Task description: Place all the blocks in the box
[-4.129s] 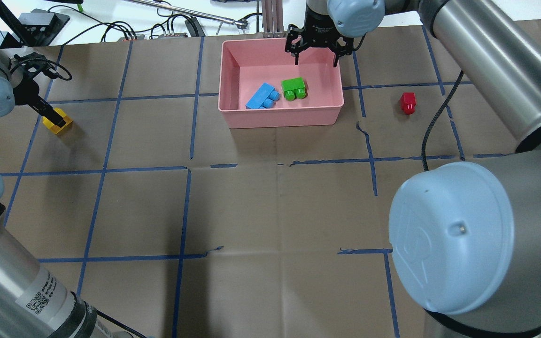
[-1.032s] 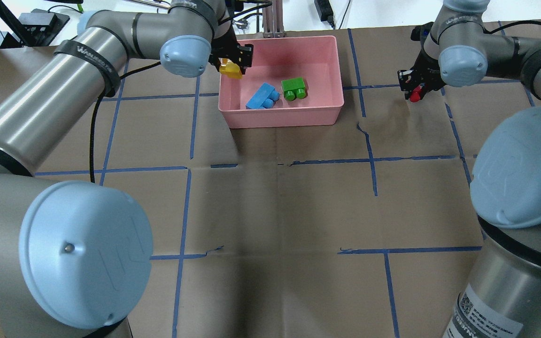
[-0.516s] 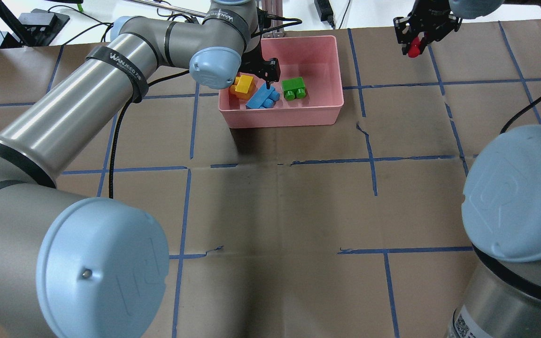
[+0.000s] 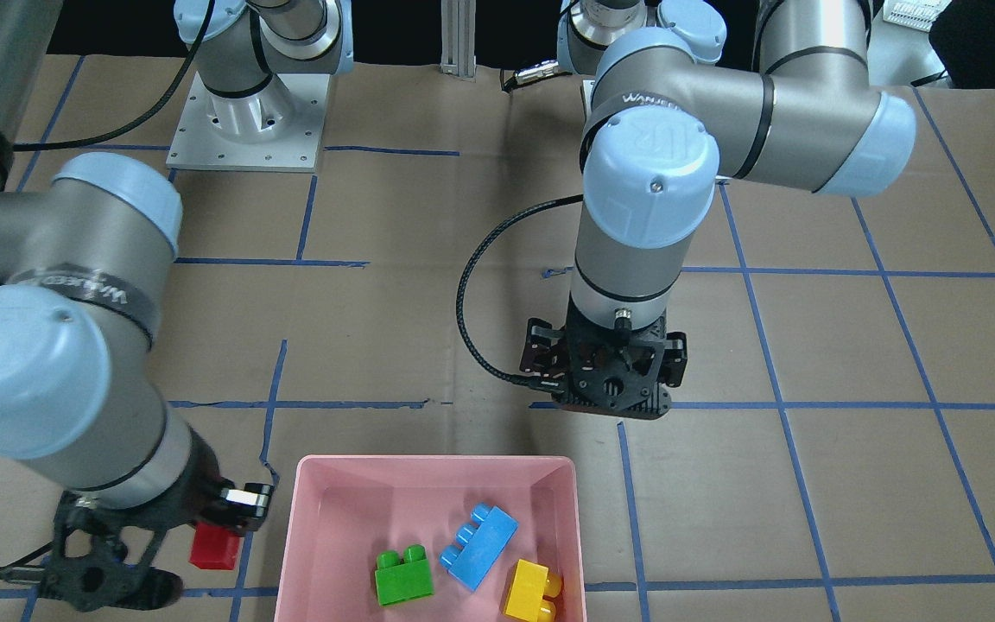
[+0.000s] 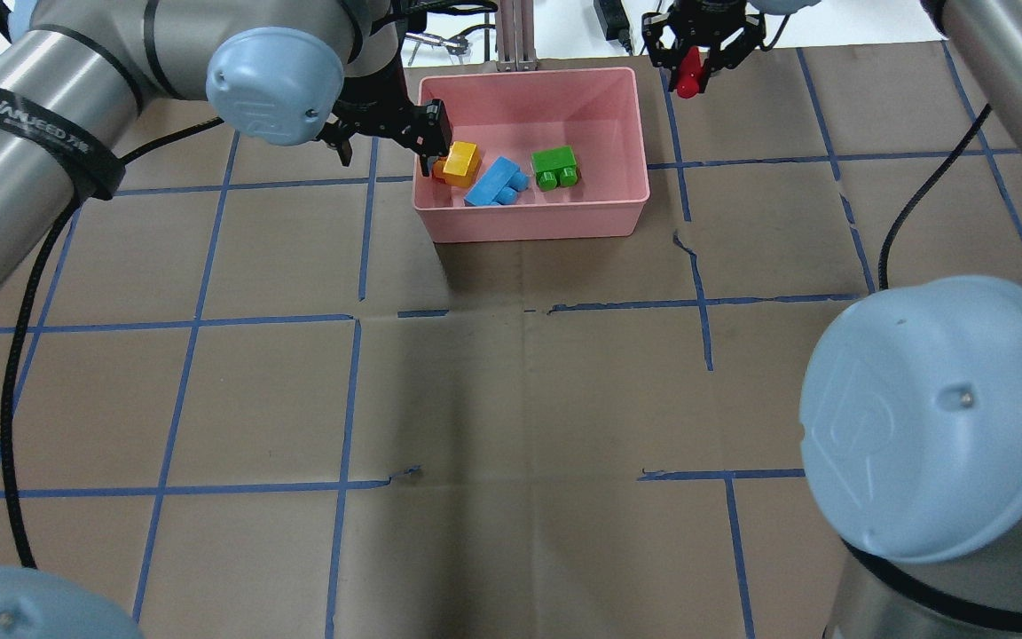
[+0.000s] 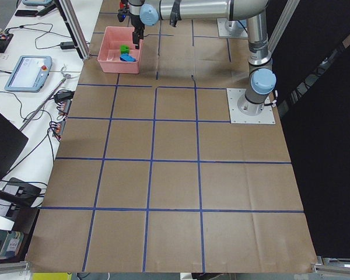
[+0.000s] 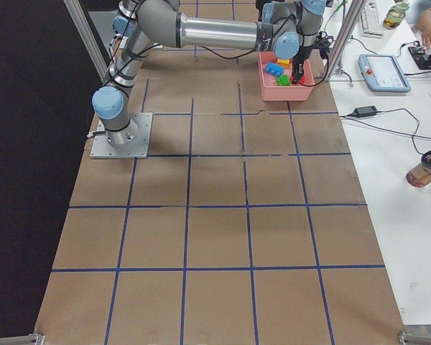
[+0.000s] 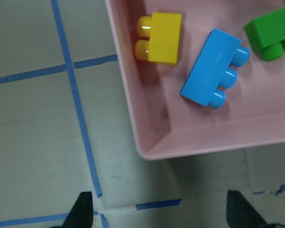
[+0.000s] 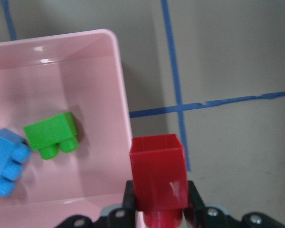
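Resting inside the box [image 5: 529,226] are three blocks [image 5: 495,182].

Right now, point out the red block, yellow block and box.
red block [image 9: 157,178], right wrist view, its side face.
yellow block [image 8: 166,38], left wrist view, its flat body.
box [image 5: 529,224], overhead view, its near outer wall.

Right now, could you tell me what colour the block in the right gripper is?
The block is red, seen best in the right wrist-mounted view.
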